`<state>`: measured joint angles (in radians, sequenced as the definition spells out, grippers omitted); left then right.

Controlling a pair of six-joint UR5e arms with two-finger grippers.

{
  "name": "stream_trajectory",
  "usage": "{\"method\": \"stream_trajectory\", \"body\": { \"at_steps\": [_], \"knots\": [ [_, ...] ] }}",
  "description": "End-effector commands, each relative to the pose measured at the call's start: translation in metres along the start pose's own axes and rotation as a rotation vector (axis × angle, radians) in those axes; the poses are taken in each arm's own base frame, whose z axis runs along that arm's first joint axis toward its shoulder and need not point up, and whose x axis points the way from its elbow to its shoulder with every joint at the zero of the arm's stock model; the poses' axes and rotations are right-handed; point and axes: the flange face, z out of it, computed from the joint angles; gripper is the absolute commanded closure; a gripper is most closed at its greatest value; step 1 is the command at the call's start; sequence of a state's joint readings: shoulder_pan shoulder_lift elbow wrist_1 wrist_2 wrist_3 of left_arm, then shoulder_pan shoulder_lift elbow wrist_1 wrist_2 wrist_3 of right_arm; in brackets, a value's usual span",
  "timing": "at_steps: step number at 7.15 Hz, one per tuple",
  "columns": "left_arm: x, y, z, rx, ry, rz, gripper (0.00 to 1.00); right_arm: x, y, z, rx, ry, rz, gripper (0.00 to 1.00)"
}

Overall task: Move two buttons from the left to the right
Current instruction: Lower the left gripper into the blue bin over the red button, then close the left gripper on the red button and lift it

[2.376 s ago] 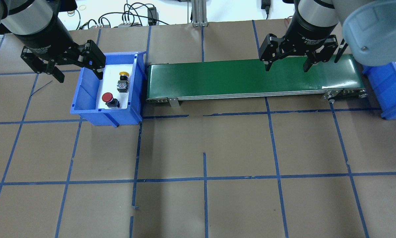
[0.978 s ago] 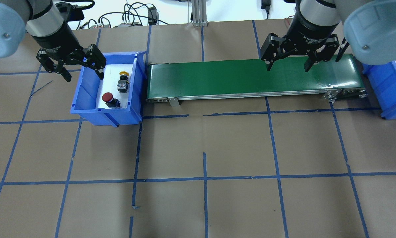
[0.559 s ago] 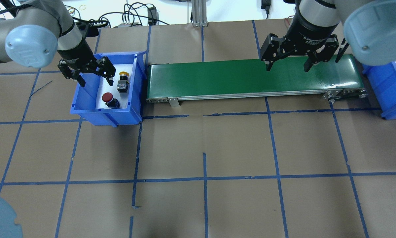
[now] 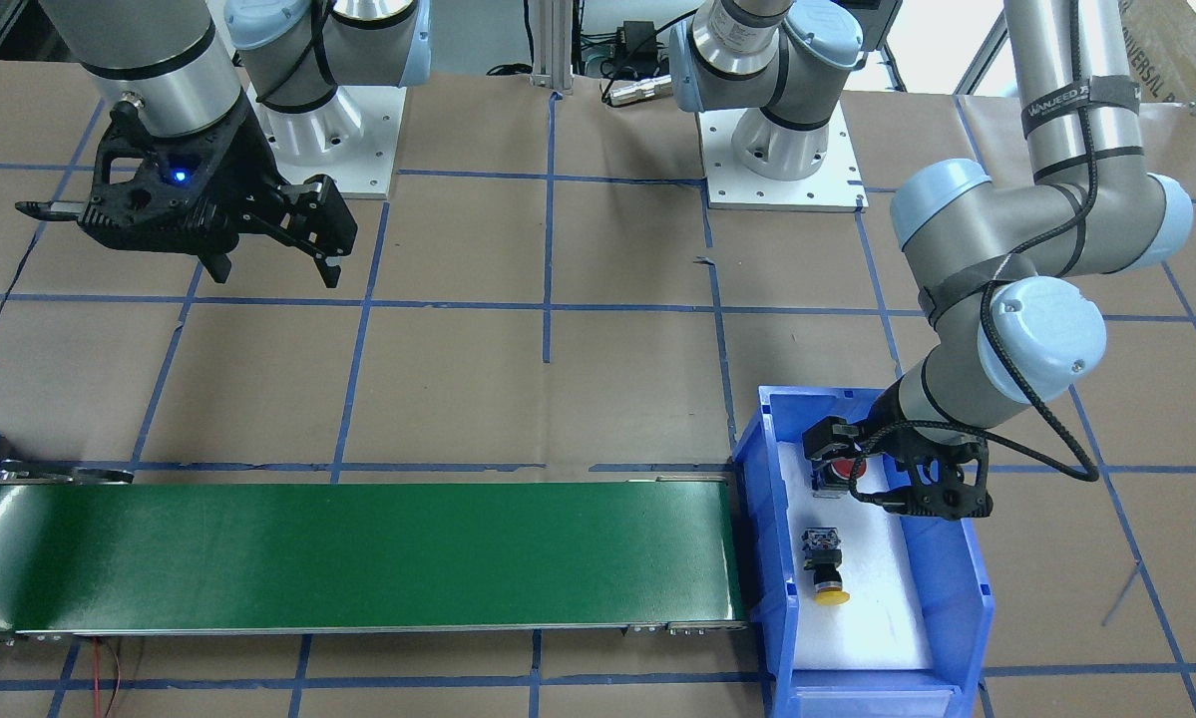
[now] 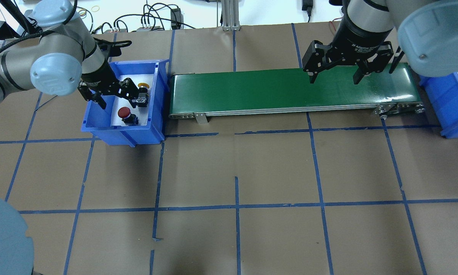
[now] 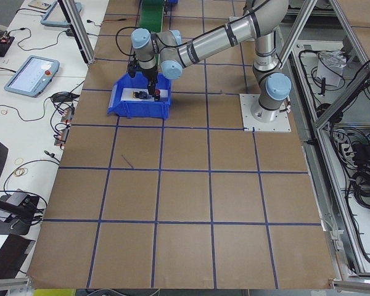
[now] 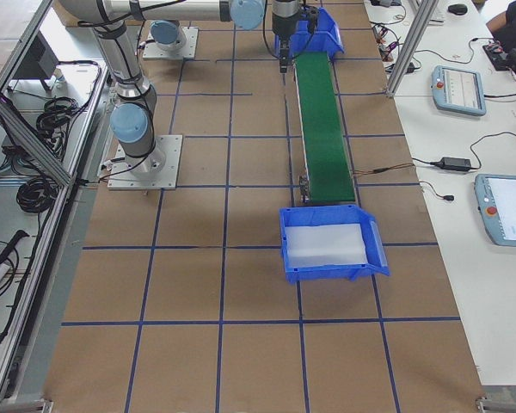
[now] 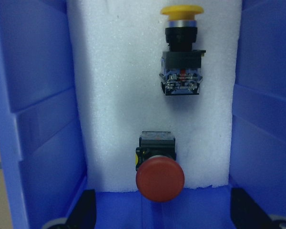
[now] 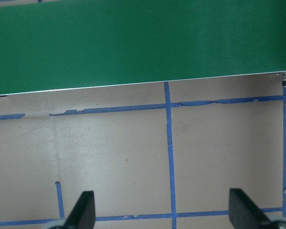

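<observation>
1. Since the earlier overhead pictures the left arm has swung in over the left blue bin (image 5: 158, 95) and come lower. The left gripper (image 5: 118, 101) has moved from the bin's far-left corner to the space above the red button. The right gripper (image 5: 334, 78) has hardly shifted.
2. Everything rests on the table (image 5: 236, 172), which is covered in brown paper with a grid of blue tape.
3. The green conveyor belt (image 5: 290, 89) runs between the two bins, and its left end is just beside the left bin.
4. The right blue bin (image 7: 331, 273), lined in white, sits at the belt's right end.
5. The left bin has a white foam liner (image 8: 114, 95), and both buttons lie on it, apart from each other.
6. The left gripper's fingers (image 8: 83, 212) are spread wide and grip nothing. In the left wrist view the red cap shows between them, untouched.
7. The right gripper is also spread and empty, and it hangs over the bare table in front of the belt.
8. The yellow button (image 8: 181, 62) lies on its side toward the bin's far end, with its cap pointing away from the robot.
9. The red button (image 8: 159, 176) sits at the bin's near end and appears to stand cap-up.
</observation>
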<state>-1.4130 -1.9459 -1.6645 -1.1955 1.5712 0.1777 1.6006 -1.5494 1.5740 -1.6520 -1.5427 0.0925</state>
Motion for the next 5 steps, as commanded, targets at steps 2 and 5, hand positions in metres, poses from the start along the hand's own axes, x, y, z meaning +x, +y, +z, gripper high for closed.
{"method": "stream_trajectory", "body": {
  "at_steps": [2,5],
  "knots": [
    [0.000,0.001,0.022,-0.018,0.004,-0.005,0.10,-0.004,0.003,0.005,-0.011,0.003,-0.012,0.00],
    [0.001,0.006,0.030,-0.036,0.007,-0.006,0.50,0.004,0.002,0.009,-0.018,0.004,0.004,0.00]
  ]
}}
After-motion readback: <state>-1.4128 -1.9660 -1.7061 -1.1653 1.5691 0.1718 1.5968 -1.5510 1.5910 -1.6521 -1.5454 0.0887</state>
